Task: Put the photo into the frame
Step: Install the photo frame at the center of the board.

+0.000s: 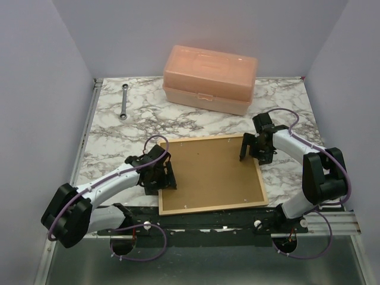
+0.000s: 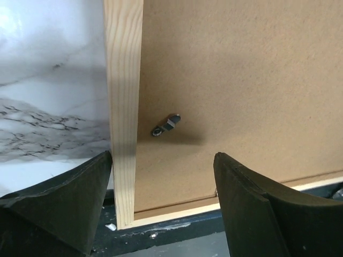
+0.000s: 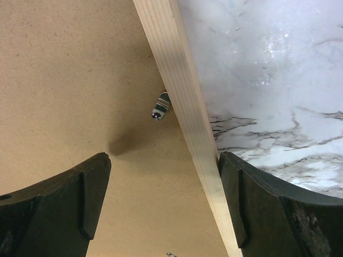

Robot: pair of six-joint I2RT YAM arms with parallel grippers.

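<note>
Marble counter (image 1: 107,136) holds the frame (image 1: 214,207) face-down at centre. Astride its thin rails gape the left pincer (image 1: 170,177) at nine o'clock and right pincer (image 1: 244,149) at three, both wide; likely light, stiff handholds.

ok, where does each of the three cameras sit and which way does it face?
Top: above and behind the arm bases, looking down on the table; both arms show, left gripper and right gripper at opposite sides of the frame.
Left wrist: on the left arm, facing down at the frame's left rail, backing board and a clip; its open fingers show.
Right wrist: same at the right rail, another clip; its open fingers show.
Shared: both wrist views see rail and board.
</note>
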